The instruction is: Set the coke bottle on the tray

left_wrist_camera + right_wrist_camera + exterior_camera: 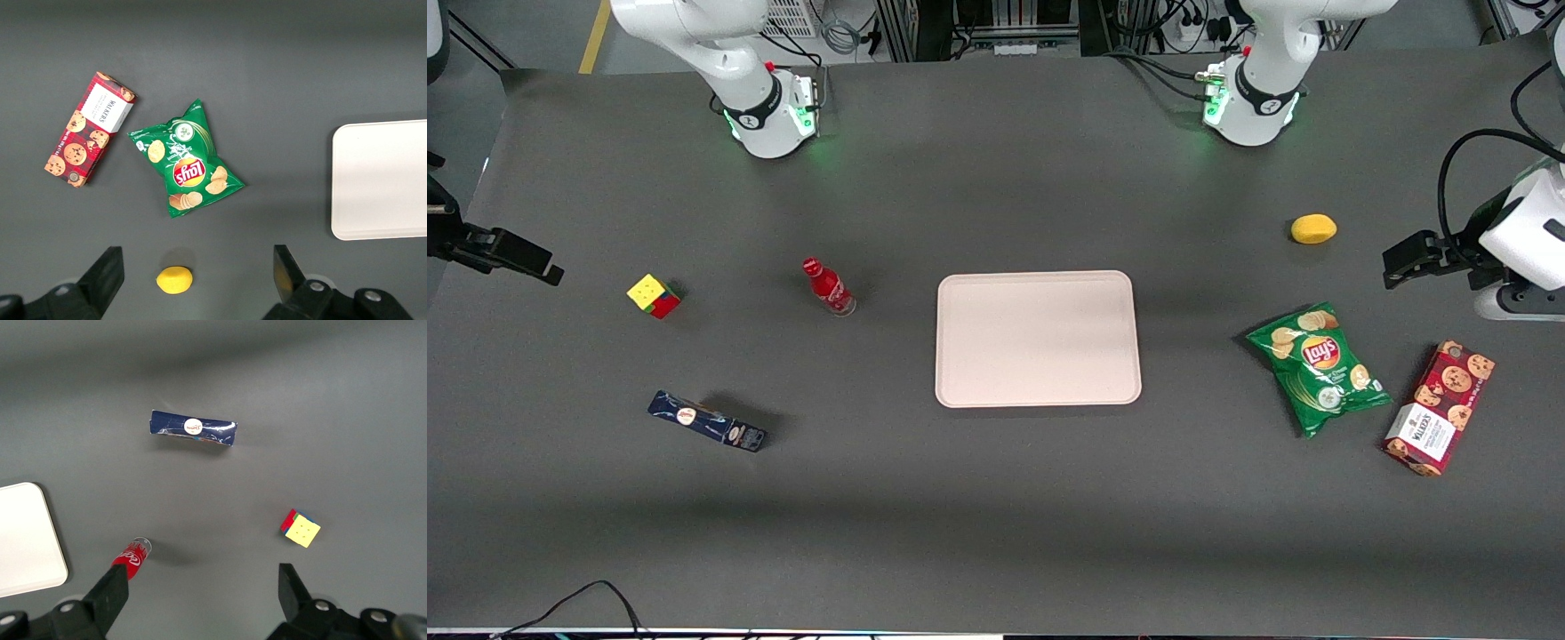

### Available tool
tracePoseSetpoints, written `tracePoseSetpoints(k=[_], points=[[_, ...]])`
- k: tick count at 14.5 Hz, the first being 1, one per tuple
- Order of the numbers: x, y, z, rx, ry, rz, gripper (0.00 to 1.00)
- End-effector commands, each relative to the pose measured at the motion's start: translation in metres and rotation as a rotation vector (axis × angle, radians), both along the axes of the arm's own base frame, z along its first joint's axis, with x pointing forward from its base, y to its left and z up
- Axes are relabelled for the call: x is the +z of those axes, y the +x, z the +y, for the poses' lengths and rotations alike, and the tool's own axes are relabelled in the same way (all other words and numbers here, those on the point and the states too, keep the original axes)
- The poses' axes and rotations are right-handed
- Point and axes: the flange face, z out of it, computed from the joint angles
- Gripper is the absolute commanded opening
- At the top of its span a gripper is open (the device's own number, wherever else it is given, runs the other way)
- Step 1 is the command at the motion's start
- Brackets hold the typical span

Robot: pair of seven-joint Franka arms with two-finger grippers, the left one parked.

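Nothing done yet: we see the coke bottle (829, 286) standing on the counter (996, 498), left of the tray (1038, 339).
Claw (200, 600): wide open, holding nothing, at far left of frame.
Left: grab, carry, set down.

Even overhead light, soft short shadows, sharp focus, no glare.

Matt dark grey worktop (996, 516), cloth-like. Smooth matt plastic tray (1038, 339). Glossy red coke bottle (828, 286) with clear base. Shiny crinkled foil Lay's chip bag (1319, 367). Printed cardboard cookie box (1440, 407). Matt black gripper (200, 600), hovering above worktop.
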Motion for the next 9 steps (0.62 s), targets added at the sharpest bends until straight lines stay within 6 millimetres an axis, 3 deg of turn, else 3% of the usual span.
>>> tracePoseSetpoints(k=[1,2,4,7,9], points=[[0.004,-0.003,0.021,0.025,0.019,0.011,1.00],[0.003,-0.004,0.044,0.062,0.021,0.028,1.00],[0.005,-0.007,0.068,0.107,0.022,0.029,1.00],[0.011,-0.016,0.124,0.207,0.027,0.021,1.00],[0.011,-0.022,0.151,0.250,0.026,0.028,1.00]])
